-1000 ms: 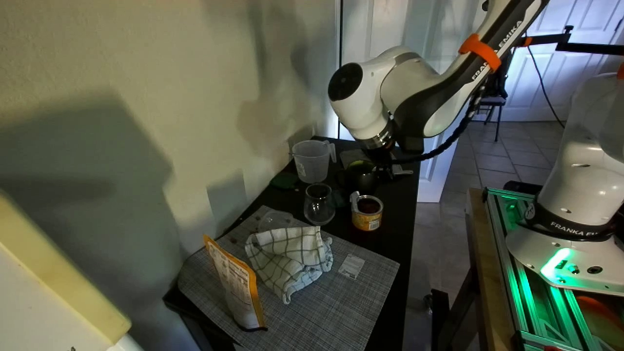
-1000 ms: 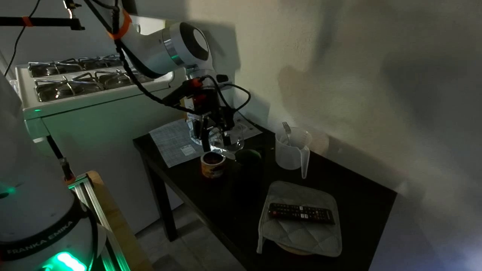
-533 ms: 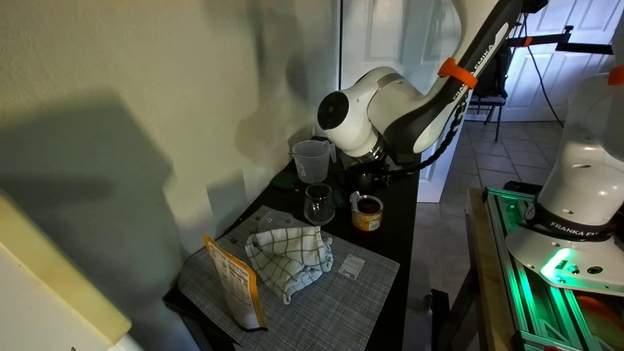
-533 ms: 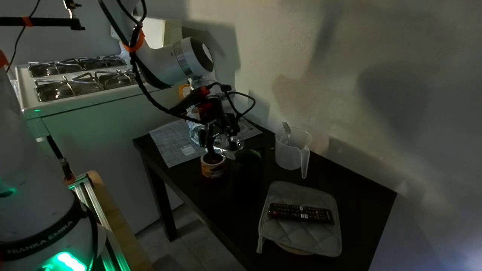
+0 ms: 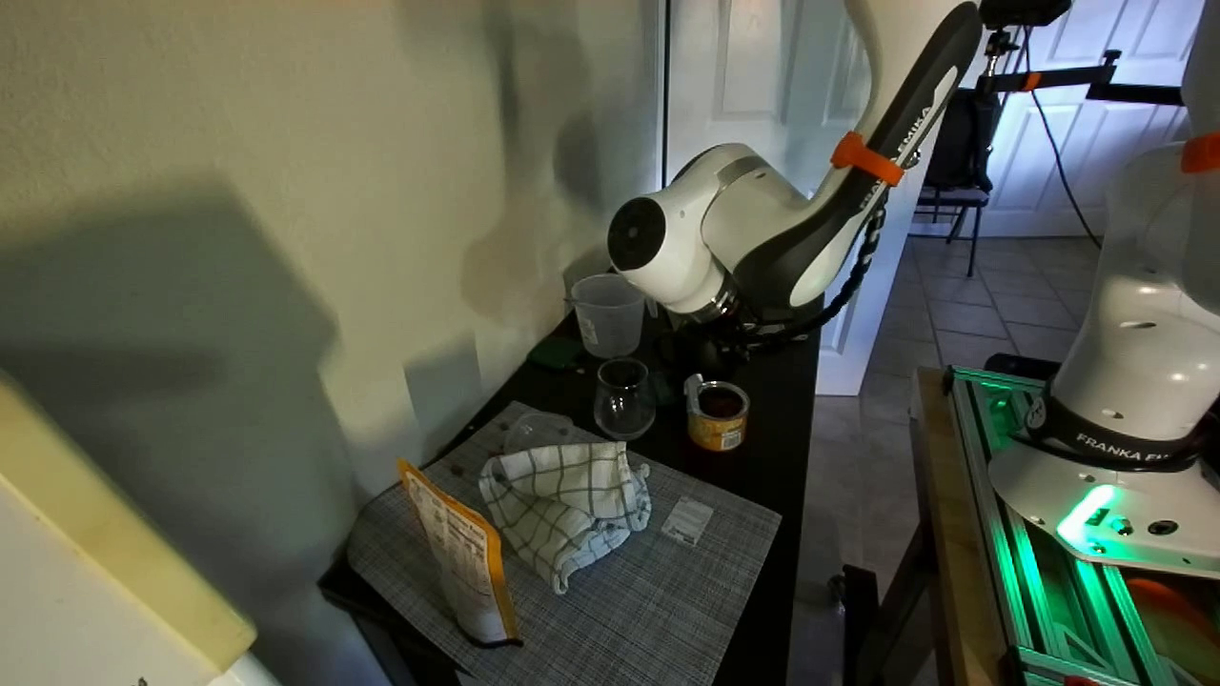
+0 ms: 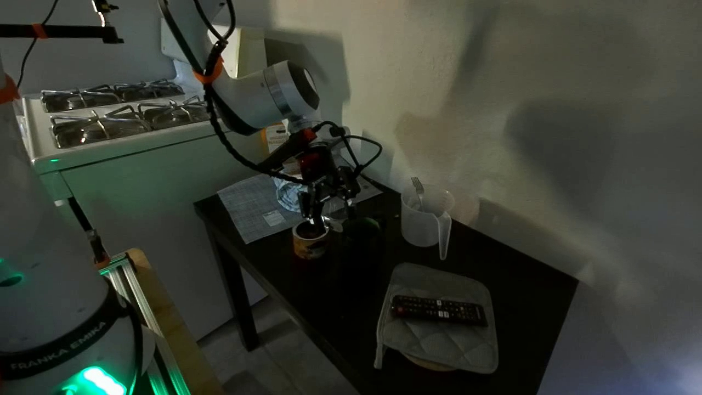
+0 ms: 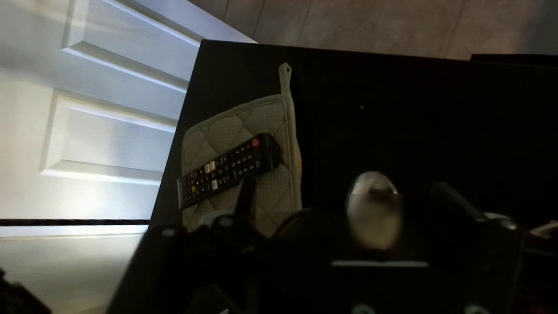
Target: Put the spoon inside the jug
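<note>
The pincer (image 6: 335,221) hangs low over the worktop (image 6: 526,296), fingers (image 7: 246,196) spread wide; the spoon (image 7: 374,218) shows between them, by or in the dark mug (image 6: 362,247), I cannot tell which; the jug (image 6: 419,227) stands upright near the wall (image 6: 384,82), a fork (image 6: 418,189) leaning inside.

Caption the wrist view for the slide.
Spoon seen between the open fingers, not yet grasped; a remote lies on a quilted pad.

The white arm (image 5: 753,210) has rounded joints (image 5: 679,265), black panels (image 5: 944,48), a dark round cap (image 5: 637,233) and an orange band (image 5: 866,159). A ribbed black cable (image 5: 864,259) runs down toward the black gripper (image 6: 334,218). The base (image 5: 1172,505) bears a black collar (image 6: 60,345) lettered FRANKA EMIKA and a green light (image 5: 1087,511).
</note>
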You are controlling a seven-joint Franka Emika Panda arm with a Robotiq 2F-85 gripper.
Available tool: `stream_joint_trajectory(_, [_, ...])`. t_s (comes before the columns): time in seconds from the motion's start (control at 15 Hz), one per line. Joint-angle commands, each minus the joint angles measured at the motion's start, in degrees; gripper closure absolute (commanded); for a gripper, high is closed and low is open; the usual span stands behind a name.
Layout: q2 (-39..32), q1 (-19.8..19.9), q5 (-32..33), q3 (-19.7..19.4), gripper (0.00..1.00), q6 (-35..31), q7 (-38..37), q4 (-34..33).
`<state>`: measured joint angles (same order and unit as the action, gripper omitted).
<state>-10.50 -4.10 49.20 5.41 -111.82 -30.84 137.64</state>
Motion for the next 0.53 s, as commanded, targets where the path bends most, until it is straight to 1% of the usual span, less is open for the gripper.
stream_joint_trajectory(0.0, [-1.36,-1.27,1.59,-1.02,0.19,2.57,-0.34,-1.51])
stream_joint_trajectory(0.07, [-1.48,-1.31,1.7,-1.06,0.29,3.18,-0.3,-1.78])
stream_joint_trajectory(0.13, [-1.55,-1.35,1.75,-1.03,0.3,3.56,-0.21,-1.95])
stream_joint_trajectory(0.33, [-1.37,-1.57,1.57,-0.93,0.56,4.21,0.11,-2.26])
stream_joint_trajectory(0.47, [-1.06,-1.61,1.47,-0.98,0.7,4.61,0.32,-2.48])
